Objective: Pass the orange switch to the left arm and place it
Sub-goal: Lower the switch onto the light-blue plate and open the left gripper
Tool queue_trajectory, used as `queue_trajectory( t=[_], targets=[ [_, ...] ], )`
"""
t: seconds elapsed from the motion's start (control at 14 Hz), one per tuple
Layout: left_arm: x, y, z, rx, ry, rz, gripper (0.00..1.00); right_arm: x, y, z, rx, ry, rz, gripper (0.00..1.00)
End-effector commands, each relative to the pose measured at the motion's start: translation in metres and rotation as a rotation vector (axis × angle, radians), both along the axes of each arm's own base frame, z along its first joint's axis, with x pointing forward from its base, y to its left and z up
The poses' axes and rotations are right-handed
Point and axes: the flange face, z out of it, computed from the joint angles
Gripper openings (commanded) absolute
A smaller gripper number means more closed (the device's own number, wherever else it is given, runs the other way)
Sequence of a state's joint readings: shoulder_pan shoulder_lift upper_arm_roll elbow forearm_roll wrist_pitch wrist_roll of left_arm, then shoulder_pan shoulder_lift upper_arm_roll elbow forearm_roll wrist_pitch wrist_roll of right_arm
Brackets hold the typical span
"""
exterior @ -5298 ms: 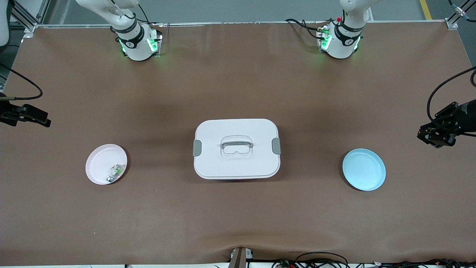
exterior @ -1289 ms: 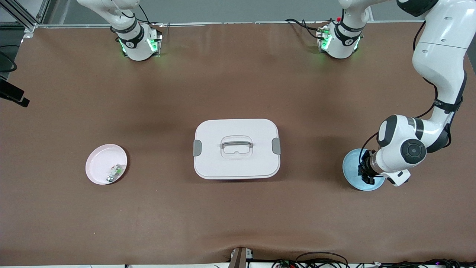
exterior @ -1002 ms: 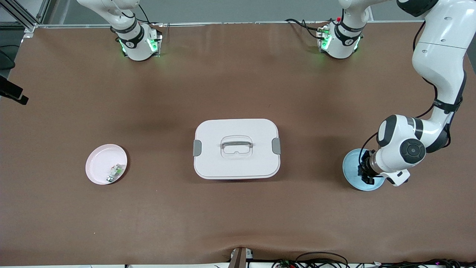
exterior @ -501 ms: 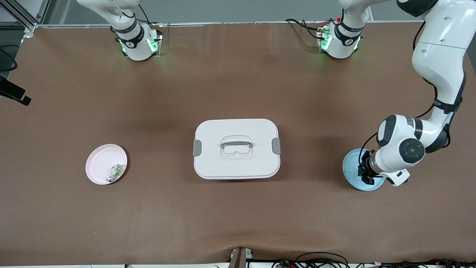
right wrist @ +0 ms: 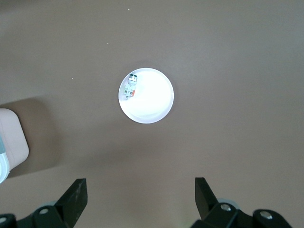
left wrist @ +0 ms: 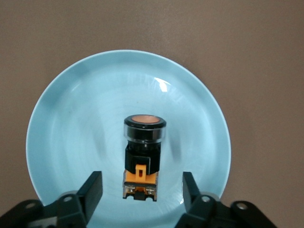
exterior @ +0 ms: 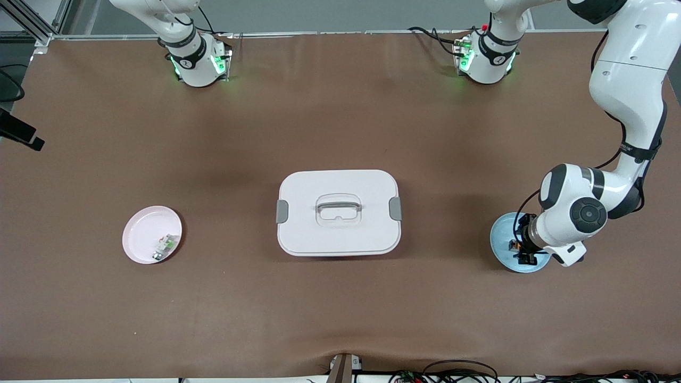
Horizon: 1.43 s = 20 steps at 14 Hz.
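Note:
The orange switch lies on its side on the blue plate; it also shows in the front view on that plate. My left gripper is open just over the plate. Its fingers stand on either side of the switch's orange end with a gap on each side. In the front view the left gripper hangs under the white wrist. My right gripper is open and empty, high above the table at the right arm's end. The white box stands at mid-table, lid shut.
A pink plate near the right arm's end holds a small white-and-green component; the right wrist view shows the plate, the component and a corner of the box. Cables lie along the table edge nearest the front camera.
My left gripper came down onto the blue plate, and in the last half second its fingers spread apart, so the orange switch now shows on the plate. The box and pink plate have not moved.

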<state>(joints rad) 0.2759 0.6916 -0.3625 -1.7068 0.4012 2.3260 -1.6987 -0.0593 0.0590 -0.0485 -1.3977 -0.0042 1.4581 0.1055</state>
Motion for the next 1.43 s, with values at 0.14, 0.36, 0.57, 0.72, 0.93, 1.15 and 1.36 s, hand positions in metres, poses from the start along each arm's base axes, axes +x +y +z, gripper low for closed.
queue_trajectory(
  t=[0.14,0.36,0.57,0.72,0.93,1.15,1.36],
  targets=[
    [0.007,0.002,0.022,0.038,-0.054,-0.011,1.00,-0.004,0.002,0.006,0.013,-0.003,-0.005,1.00],
    [0.016,0.000,0.045,0.043,-0.080,-0.005,1.00,-0.003,0.006,0.006,0.025,-0.004,0.012,1.00],
    [0.016,0.009,0.046,0.054,-0.075,-0.029,1.00,-0.003,0.008,0.006,0.061,-0.008,0.051,1.00],
    [0.015,0.026,0.061,0.072,-0.064,-0.070,1.00,-0.002,0.008,0.006,0.060,-0.008,0.054,1.00],
    [0.013,0.043,0.087,0.038,-0.046,-0.160,1.00,-0.003,0.009,0.006,0.054,-0.008,0.061,1.00],
    [0.002,0.061,0.117,0.010,-0.031,-0.308,1.00,-0.003,0.004,0.006,0.047,-0.009,0.135,1.00],
    [-0.007,0.075,0.142,-0.026,0.004,-0.473,1.00,-0.003,0.004,0.006,0.045,-0.009,0.138,1.00]
  ],
)
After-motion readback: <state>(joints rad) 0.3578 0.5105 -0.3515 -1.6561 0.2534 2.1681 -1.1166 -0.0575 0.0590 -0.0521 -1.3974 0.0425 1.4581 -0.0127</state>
